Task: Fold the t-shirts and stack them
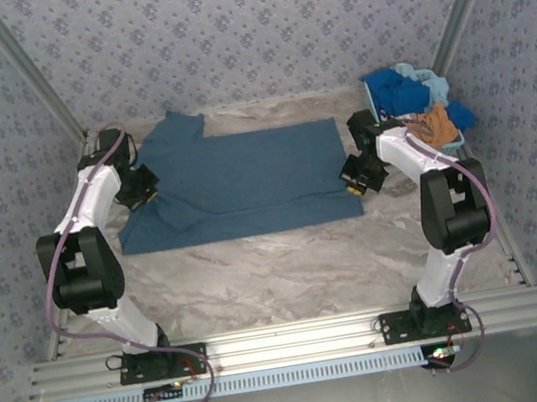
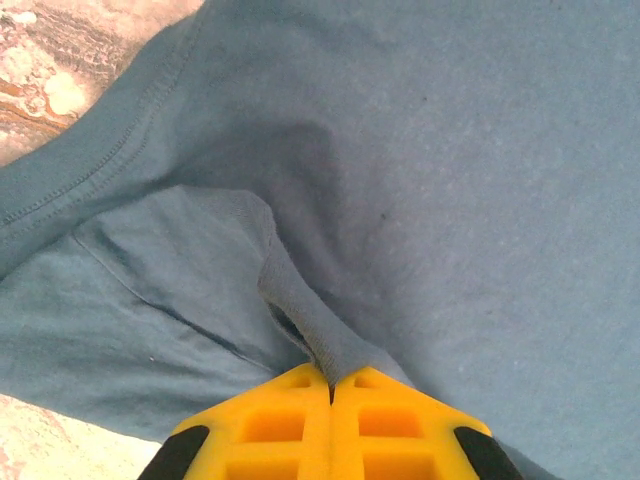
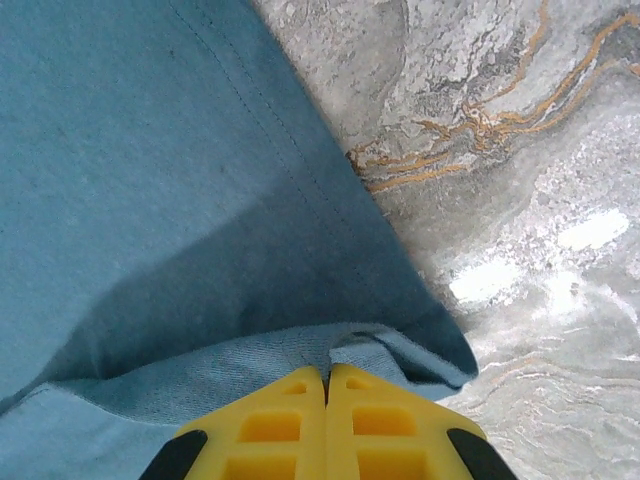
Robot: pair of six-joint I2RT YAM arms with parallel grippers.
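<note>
My left gripper point(image 2: 330, 385) has its yellow jaws pressed together on a thin ridge of the slate-blue t-shirt point(image 2: 450, 180), close to a stitched seam. My right gripper point(image 3: 327, 378) is clamped the same way on the shirt's hem, at its corner. The shirt lies partly folded on the marble table point(image 1: 289, 269), between the two arms. My worry is that both bites look shallow. The cloth could slip free on a lift, or the left pinch might carry one layer only and skew the fold.

The t-shirt point(image 1: 245, 179) lies partly folded on the table point(image 1: 289, 269), and the basket point(image 1: 458, 143) holding the heaped t-shirts point(image 1: 413, 98) is set behind its right end.
</note>
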